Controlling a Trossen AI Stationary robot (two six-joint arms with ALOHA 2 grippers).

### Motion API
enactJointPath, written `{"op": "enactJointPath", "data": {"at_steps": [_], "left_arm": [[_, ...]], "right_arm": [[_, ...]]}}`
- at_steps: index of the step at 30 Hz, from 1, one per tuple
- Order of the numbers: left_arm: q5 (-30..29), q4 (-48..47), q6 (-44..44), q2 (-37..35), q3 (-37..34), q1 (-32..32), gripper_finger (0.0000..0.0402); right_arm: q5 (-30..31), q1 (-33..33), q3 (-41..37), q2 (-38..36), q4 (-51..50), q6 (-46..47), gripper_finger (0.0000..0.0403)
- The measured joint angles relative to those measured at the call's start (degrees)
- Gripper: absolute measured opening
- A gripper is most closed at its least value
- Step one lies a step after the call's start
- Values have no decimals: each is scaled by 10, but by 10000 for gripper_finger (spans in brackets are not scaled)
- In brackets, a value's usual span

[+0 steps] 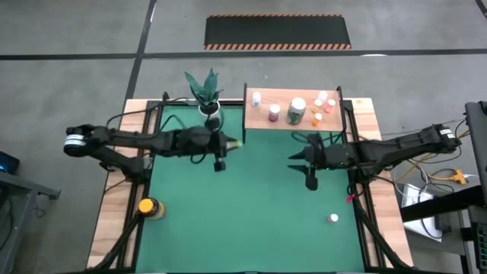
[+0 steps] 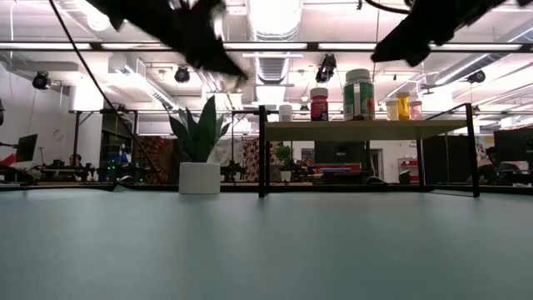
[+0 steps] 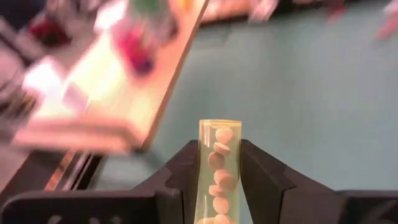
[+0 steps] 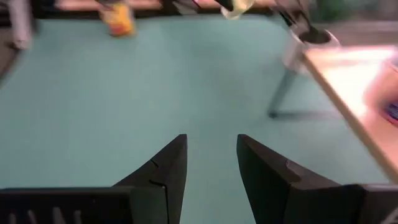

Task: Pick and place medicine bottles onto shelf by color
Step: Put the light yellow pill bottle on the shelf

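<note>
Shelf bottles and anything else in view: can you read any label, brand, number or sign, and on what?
None can be read.
Bottles on the shelf: the red-labelled bottle and the green-labelled bottle carry labels, print too small.
Clear yellow vial between the left gripper's fingers: pills inside, no label showing.
Amber bottle: too small.

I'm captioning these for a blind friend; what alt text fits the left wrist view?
The left gripper holds a clear yellowish bottle of round tablets between its dark fingers, above a green mat. A blurred wooden shelf lies ahead.
</note>
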Motion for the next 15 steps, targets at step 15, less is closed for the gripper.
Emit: {"op": "enactJointPath", "data": {"at_steps": [15], "left_arm": [[2,576,61,111,-40,-194,84]], "right_arm": [[-140,4,-204,226,837,-62,176]]}}
